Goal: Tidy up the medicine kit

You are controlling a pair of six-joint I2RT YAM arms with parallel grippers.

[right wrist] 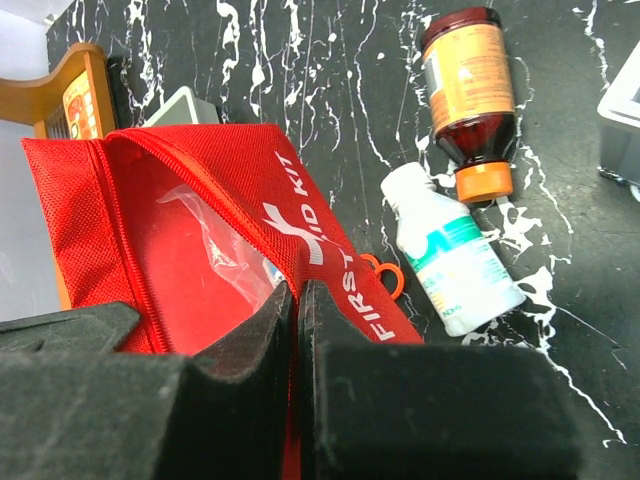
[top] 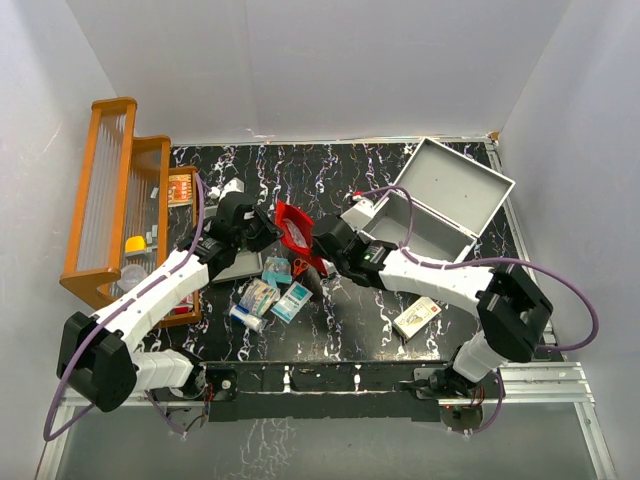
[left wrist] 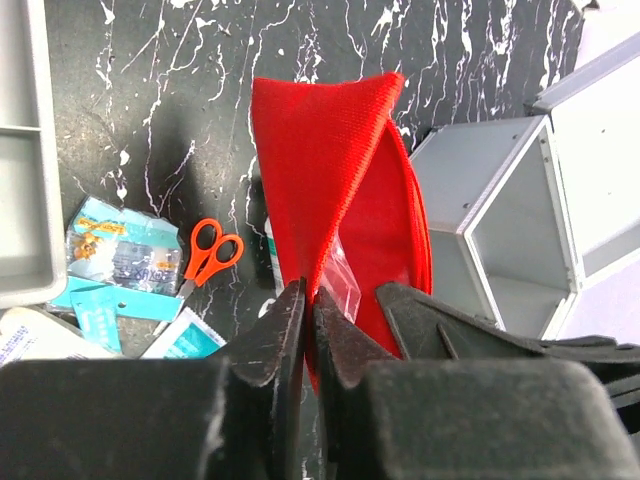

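Note:
The medicine kit, a light-grey metal case, stands open at the back right with its lid tipped back; the left wrist view shows its inside. An open red first-aid pouch hangs between both grippers mid-table. My left gripper is shut on the pouch's left edge, its jaws pinching the fabric. My right gripper is shut on the zipper rim of the pouch, where its jaws meet. A clear plastic bag shows inside the pouch.
Orange scissors, teal packets and a grey tray lie left of the pouch. A brown bottle and a white bottle lie beneath it. A wooden rack stands at the left, a small box at the front right.

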